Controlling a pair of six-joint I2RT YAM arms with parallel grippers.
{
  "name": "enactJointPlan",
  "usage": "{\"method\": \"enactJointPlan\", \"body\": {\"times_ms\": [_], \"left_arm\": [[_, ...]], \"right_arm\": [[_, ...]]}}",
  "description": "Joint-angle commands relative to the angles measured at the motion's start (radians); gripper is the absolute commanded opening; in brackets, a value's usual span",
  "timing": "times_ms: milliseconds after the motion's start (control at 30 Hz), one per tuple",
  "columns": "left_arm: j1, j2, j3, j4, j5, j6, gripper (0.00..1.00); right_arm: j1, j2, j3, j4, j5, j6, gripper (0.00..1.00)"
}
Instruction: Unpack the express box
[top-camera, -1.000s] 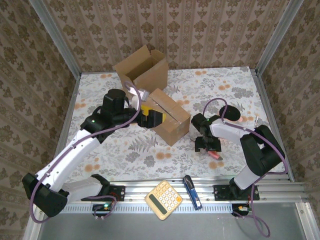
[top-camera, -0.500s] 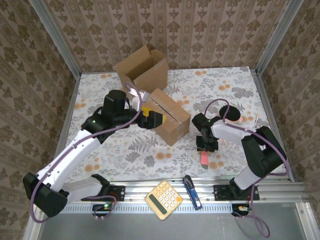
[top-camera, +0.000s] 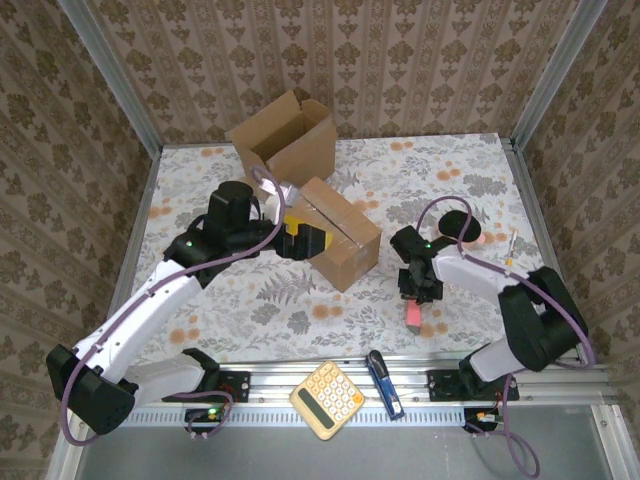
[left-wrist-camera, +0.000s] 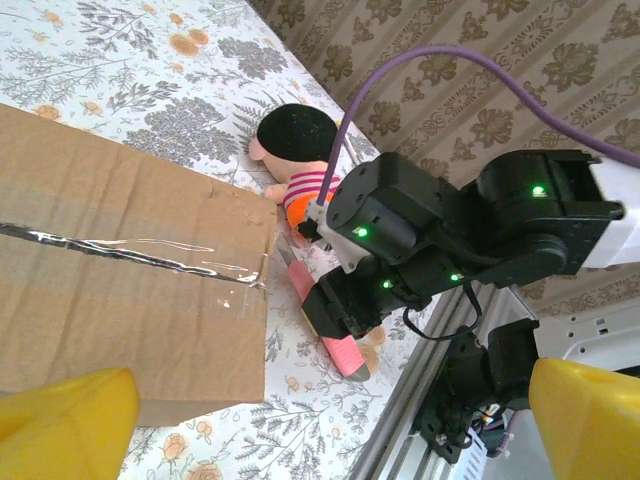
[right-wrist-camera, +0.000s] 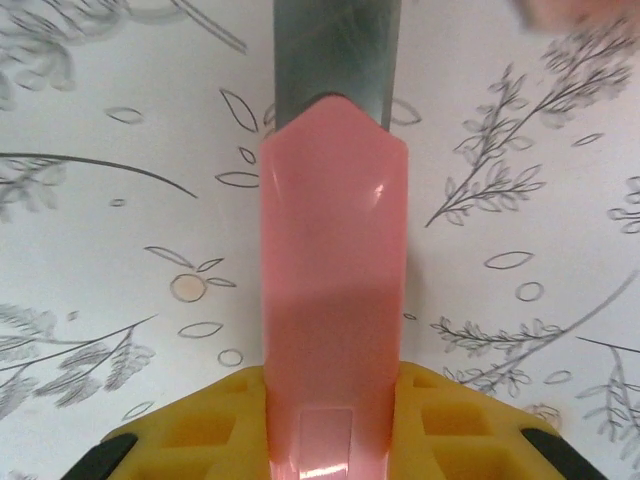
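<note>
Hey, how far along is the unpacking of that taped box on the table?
Early days. Done: nothing on the box itself; the tape across the closed box is unbroken. In hand: the right gripper has its jaws closed on the pink knife. The left gripper sits open beside the box. Left: cut the tape, open the box and empty it.
</note>
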Motion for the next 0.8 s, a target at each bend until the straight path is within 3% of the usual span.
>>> {"method": "enactJointPlan", "body": {"times_ms": [0, 333, 767], "left_arm": [[-0.003, -0.017, -0.003, 0.005, 0.036, 0.018, 1.00], [-0.114, 0.117, 0.067, 0.041, 0.026, 0.018, 0.99], [-0.210, 0.325, 0.242, 0.115, 0.016, -0.033, 0.84]], "right_arm": [[-0.002, -0.144, -0.001, -0.008, 0.033, -0.025, 0.19], [0.031, -0.471, 0.126, -0.085, -0.098, -0.161, 0.17], [0.171, -0.427, 0.359, -0.066, -0.201, -0.281, 0.10]]}}
